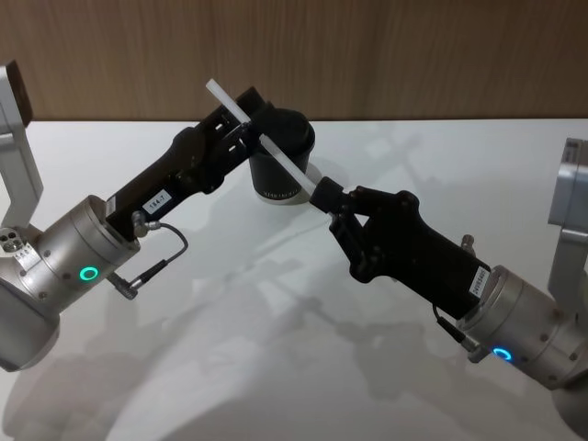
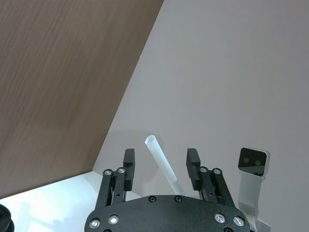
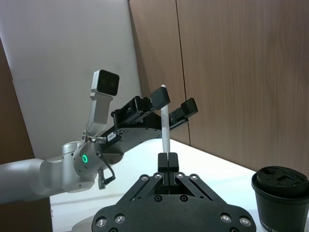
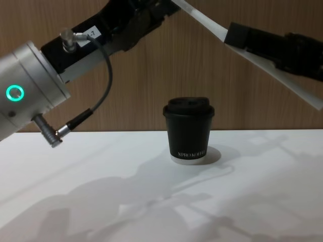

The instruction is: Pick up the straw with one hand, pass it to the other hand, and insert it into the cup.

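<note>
Straw [image 1: 280, 156]: white and straight, off the tabletop [image 1: 276, 358], raised well above cup height; tilted, upper end toward the far-left corner, lower end toward the right edge.
Hold on straw: lower part pinched by the right gripper [image 1: 323, 195]; upper part free, passing between the fingers of the left gripper [image 1: 246, 115].
Right gripper: black with a small white label, clamped tight on the straw [image 3: 165, 121], pads pressed together around it; reaching in from the near-right corner toward the middle of the tabletop.
Left gripper: black with a small white label [image 1: 158, 198], spread wide, one finger [image 2: 129, 159] on each side of the straw [image 2: 163, 165], with a gap on both sides and no contact seen; reaching from the near-left corner toward the far edge, raised above the cup.
Cup [image 4: 189, 133]: black, domed lid on, white lettering low on the side, upright on the tabletop near the middle of the far edge; partly hidden behind left gripper and straw in the head view; well below the straw, touched by neither gripper.
Cable [image 1: 170, 246]: thin and black, looping from the left gripper's body to a silver plug [image 1: 124, 287] by the silver-white wrist.
Tabletop: white, crossed by arm shadows.
Wall [image 1: 413, 55]: brown wood panel behind the far edge.
</note>
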